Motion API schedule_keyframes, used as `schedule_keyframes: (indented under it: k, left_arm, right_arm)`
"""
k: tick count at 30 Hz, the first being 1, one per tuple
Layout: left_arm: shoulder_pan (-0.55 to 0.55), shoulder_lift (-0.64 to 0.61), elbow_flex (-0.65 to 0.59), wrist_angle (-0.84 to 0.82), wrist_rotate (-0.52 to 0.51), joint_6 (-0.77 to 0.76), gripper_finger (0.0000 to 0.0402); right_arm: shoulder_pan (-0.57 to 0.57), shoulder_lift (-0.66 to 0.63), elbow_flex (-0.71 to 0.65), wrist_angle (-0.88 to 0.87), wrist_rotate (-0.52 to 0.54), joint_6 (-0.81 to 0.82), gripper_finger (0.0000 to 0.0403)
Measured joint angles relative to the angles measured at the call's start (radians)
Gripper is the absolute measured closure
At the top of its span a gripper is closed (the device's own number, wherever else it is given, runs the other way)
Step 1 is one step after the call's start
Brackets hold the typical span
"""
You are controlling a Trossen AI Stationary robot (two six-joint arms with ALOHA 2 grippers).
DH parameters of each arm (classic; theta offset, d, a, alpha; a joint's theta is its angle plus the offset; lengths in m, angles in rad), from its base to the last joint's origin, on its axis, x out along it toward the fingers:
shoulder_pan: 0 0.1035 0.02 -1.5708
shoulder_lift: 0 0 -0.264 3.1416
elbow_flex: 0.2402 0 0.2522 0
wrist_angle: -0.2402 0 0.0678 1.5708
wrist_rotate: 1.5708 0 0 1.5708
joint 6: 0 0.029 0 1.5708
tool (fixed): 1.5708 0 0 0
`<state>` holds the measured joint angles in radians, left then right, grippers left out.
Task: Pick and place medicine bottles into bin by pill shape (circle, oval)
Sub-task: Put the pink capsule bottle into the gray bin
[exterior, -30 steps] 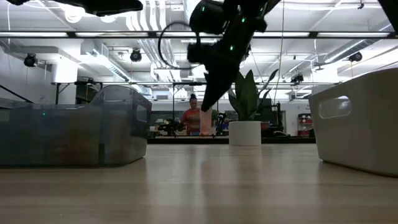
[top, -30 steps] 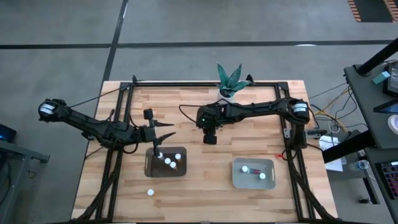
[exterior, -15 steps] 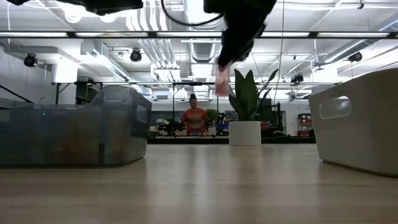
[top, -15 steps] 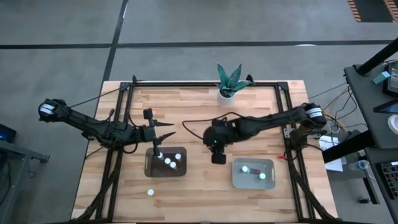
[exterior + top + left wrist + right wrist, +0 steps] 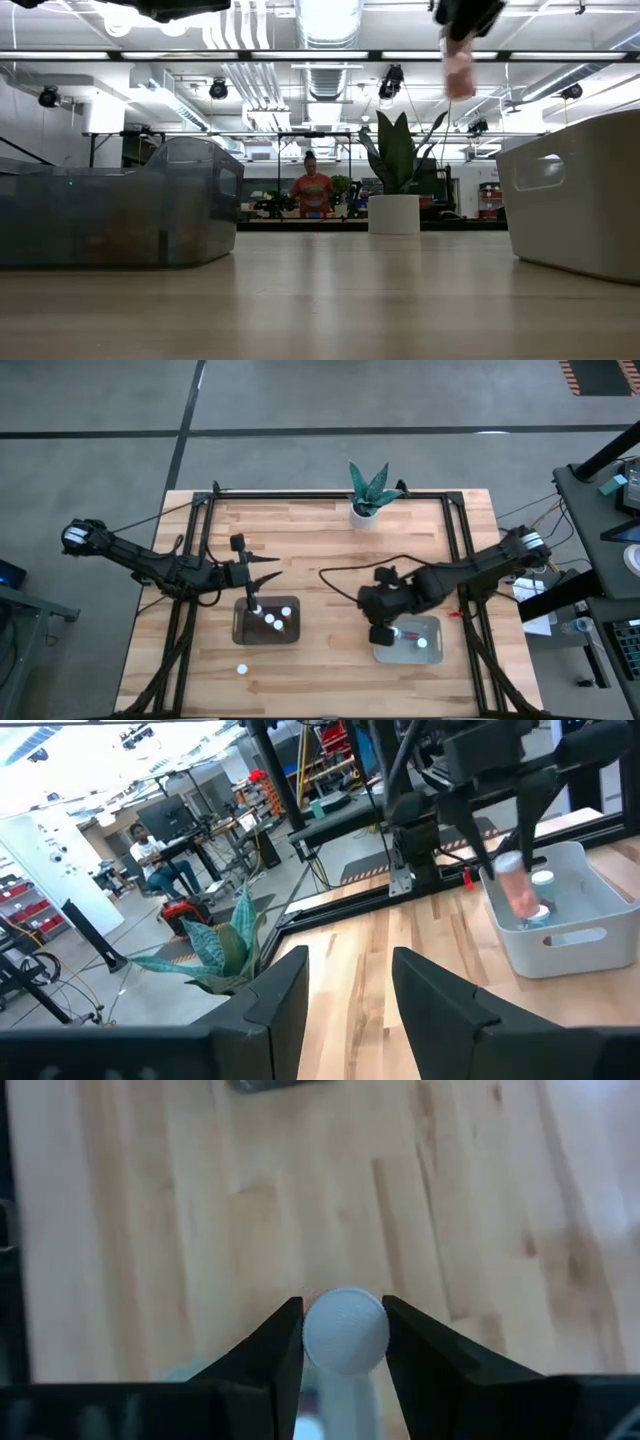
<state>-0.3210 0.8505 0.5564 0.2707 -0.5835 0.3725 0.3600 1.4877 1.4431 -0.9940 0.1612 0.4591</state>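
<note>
The right arm stretches in from the table's right edge, elbow bent, and its gripper (image 5: 381, 632) hangs over the left end of the grey bin (image 5: 432, 651). A second ago we saw that gripper at mid-table, near the plant (image 5: 368, 488); it has since swung right and toward the near edge to reach the bin. The left arm has not moved: it reaches from the left edge, and its gripper (image 5: 256, 600) hovers above the far-left corner of the dark bin (image 5: 240, 632).

The right fingers (image 5: 278, 1342) are clenched on a bottle (image 5: 345, 1330), pressing its white cap from both sides. In the low view we see the same bottle, pinkish, carried high above the table, left of the grey bin's wall. In the left wrist view it hangs over that bin's left end, just above a capped bottle lying inside.

The left fingers (image 5: 284, 1003) stand parted with bare wood between them, holding nothing.

We count four white caps (image 5: 277, 624) in the dark bin and two (image 5: 421, 643) in the grey one. A lone bottle (image 5: 241, 669) stands on the table near the front edge, just in front of the dark bin's left end.
</note>
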Motion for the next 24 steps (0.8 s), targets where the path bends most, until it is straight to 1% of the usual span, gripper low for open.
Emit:
schedule_keyframes:
  k: [6, 16, 21, 24]
  left_arm:
    - [0.0, 0.0, 0.0, 0.009, 0.0, -0.001, 0.0272]
    - [0.0, 0.0, 0.0, 0.01, 0.0, -0.003, 0.0272]
    - [0.0, 0.0, 0.0, 0.01, 0.0, -0.003, 0.0272]
    - [0.0, 0.0, 0.0, 0.011, 0.0, -0.003, 0.0272]
  right_arm:
    - [0.074, -0.097, -0.084, -0.008, 0.0, 0.122, 0.0284]
    - [0.178, -0.326, -0.336, -0.019, 0.002, 0.336, 0.0287]
    - [0.244, -0.413, -0.45, -0.017, 0.003, 0.395, 0.0286]
    - [0.28, -0.433, -0.506, -0.014, 0.004, 0.412, 0.0291]
